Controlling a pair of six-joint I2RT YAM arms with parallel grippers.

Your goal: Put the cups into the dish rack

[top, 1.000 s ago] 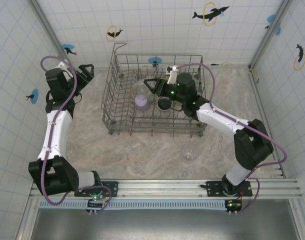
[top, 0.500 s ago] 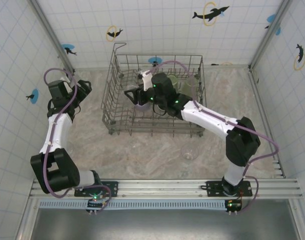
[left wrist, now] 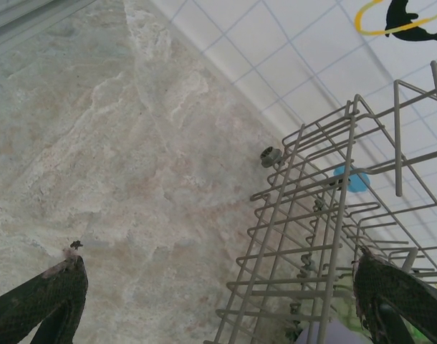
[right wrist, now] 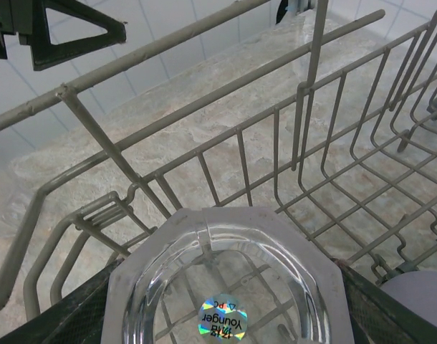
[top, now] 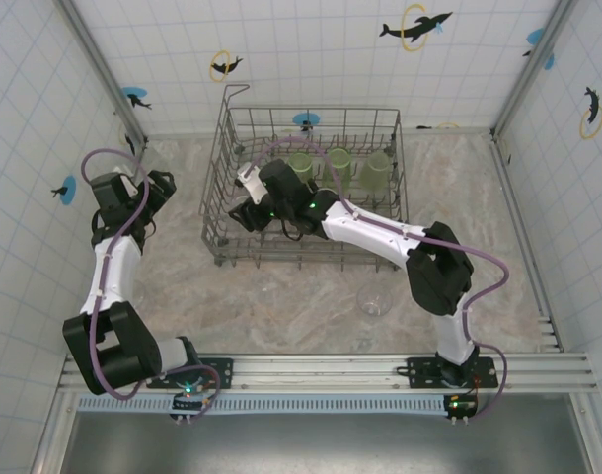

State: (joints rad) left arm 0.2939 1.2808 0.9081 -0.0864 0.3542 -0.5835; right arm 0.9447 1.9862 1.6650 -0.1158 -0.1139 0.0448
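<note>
Over the marbled surface point(top: 281, 296), our right end effector point(top: 244, 210) is clamped around a clear glass point(right wrist: 222, 283) held high at the left end of the dish rack point(top: 321, 259). We should seat it between tines before letting go. Our left end effector point(top: 161, 190) hangs wide open, empty, beside the rack.

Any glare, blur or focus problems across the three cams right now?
Top external: even light, soft shadows, sharp; the loose clear glass barely stands out from the table. Left wrist: dish rack crisp, own fingers soft. Right wrist: bright glints on the held glass base.
</note>
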